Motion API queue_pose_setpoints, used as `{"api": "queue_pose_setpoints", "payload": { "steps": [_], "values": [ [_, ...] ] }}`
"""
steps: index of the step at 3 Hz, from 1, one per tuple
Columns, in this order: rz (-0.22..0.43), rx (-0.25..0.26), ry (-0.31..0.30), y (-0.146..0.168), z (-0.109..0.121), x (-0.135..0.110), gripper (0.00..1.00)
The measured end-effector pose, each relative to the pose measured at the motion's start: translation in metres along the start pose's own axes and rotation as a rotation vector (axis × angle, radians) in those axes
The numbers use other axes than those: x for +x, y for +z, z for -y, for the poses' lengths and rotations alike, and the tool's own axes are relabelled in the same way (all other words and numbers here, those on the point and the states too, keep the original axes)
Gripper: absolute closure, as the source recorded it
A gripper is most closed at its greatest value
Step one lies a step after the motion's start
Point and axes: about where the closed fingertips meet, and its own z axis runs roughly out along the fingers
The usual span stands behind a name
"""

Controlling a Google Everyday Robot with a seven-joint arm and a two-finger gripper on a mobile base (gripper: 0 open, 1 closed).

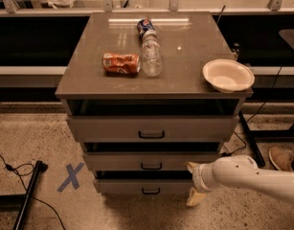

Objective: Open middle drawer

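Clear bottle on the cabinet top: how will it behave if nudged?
Bottle lies on its side, so likely rolls; looks empty, probably light. Orange can beside it may block it. Hand is low by the right end of the middle drawer.

middle drawer (pixel 113 161) grey, dark handle | gripper (pixel 192 181) cream, at its right end | can (pixel 120 63) orange | bowl (pixel 228 75) white | floor X (pixel 70 177) blue

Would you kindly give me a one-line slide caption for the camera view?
Gripper beside the right end of the middle drawer; crushed can, bottle and bowl on top.
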Motion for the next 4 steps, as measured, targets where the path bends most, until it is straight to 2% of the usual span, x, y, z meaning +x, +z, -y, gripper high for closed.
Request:
{"api": "queue_pose_setpoints", "payload": {
  "steps": [1, 2, 3, 4],
  "values": [
    [-0.012, 0.052, -0.001, -0.013, 0.02, -0.003, 0.0],
    [-0.024, 0.073, 0.002, -0.011, 0.056, 0.0, 0.0],
    [-0.02, 0.054, 0.017, 0.009, 0.074, 0.005, 0.0],
    [-0.017, 0.015, 0.034, 0.033, 0.076, 0.009, 0.15]
  ]
}}
